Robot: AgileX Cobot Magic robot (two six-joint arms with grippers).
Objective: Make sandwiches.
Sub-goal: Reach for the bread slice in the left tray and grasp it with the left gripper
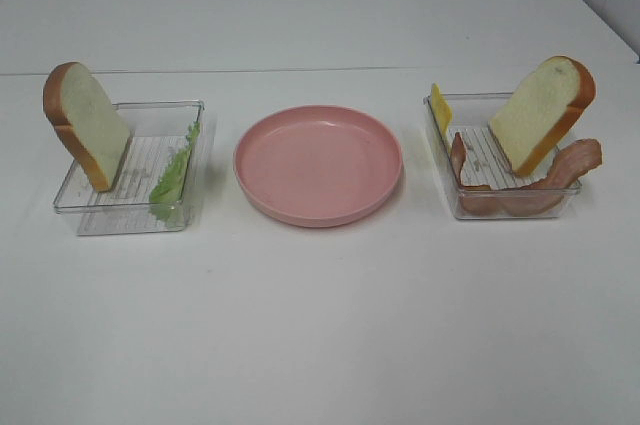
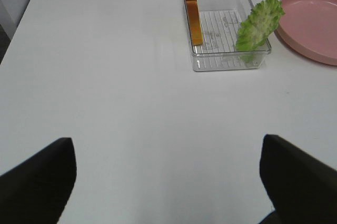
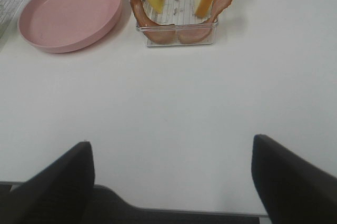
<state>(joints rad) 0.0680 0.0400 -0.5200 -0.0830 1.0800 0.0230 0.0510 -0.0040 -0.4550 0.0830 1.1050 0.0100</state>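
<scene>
Two trays hold the parts: the left bread slice [image 1: 88, 125] leans in the left tray [image 1: 128, 222] toward the left edge of the table [image 1: 320, 345], with lettuce [image 1: 175, 175] along its plate-side wall. The right bread slice [image 1: 540, 115], cheese [image 1: 440, 110] and bacon [image 1: 545, 195] sit in the right tray [image 1: 515, 213]. We would carry a slice to the plate [image 1: 318, 165] first, pinching its flat faces and lifting clear of the wall. Left gripper [image 2: 166, 140] and right gripper [image 3: 171, 142] gape wide, holding nothing

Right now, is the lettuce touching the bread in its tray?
Apart. In the high view, the bread slice leans at one side of the clear tray, the lettuce at the other, with bare ribbed floor between them.
</scene>
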